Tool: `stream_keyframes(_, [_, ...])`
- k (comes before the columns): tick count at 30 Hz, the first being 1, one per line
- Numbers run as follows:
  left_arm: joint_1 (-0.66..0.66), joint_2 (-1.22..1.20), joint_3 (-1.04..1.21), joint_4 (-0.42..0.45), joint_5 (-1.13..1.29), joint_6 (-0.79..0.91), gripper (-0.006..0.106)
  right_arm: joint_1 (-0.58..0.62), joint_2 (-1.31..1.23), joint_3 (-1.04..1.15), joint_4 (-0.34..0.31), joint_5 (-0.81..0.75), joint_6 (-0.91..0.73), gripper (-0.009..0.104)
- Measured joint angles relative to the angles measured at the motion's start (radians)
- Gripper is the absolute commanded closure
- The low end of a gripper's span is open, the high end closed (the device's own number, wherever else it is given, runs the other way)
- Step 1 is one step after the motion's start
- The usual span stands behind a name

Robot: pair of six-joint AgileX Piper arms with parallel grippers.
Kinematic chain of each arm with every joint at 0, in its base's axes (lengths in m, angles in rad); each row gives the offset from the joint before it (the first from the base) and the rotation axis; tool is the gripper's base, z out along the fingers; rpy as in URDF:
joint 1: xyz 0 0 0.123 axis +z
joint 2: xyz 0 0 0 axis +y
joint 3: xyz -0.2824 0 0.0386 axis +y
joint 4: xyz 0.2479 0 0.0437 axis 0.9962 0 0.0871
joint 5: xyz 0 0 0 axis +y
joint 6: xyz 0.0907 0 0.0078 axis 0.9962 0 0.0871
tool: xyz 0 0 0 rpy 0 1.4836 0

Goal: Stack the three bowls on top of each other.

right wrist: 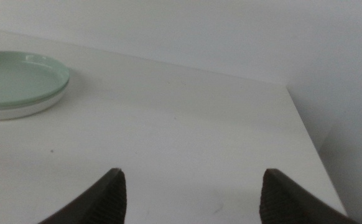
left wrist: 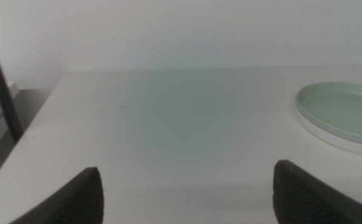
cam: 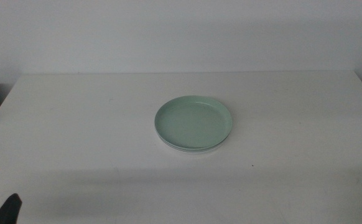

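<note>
Bowls (cam: 194, 123) stacked mid-table (cam: 75, 124), well inside edges

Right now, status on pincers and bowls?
Left pincer open, empty, moving near table edge. Right pincer open, empty. Mint green bowl tops stack, white bowl beneath. Nothing obstructing.

Each of the robot's two grippers shows only as a pair of dark, near-black jaws with finely cross-hatched, matte inner faces and rounded tips, the left gripper (left wrist: 187, 190) and the right gripper (right wrist: 193, 196) alike, and a small dark tip (cam: 8, 208) shows in the middle view.
</note>
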Motion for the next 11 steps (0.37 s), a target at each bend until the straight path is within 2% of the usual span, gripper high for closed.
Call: stream_keyframes(11, [0.027,-0.071,0.012,0.001,0.010,0.000,-0.004,0.000,-0.034,0.064,-0.004,0.000,0.000,0.041])
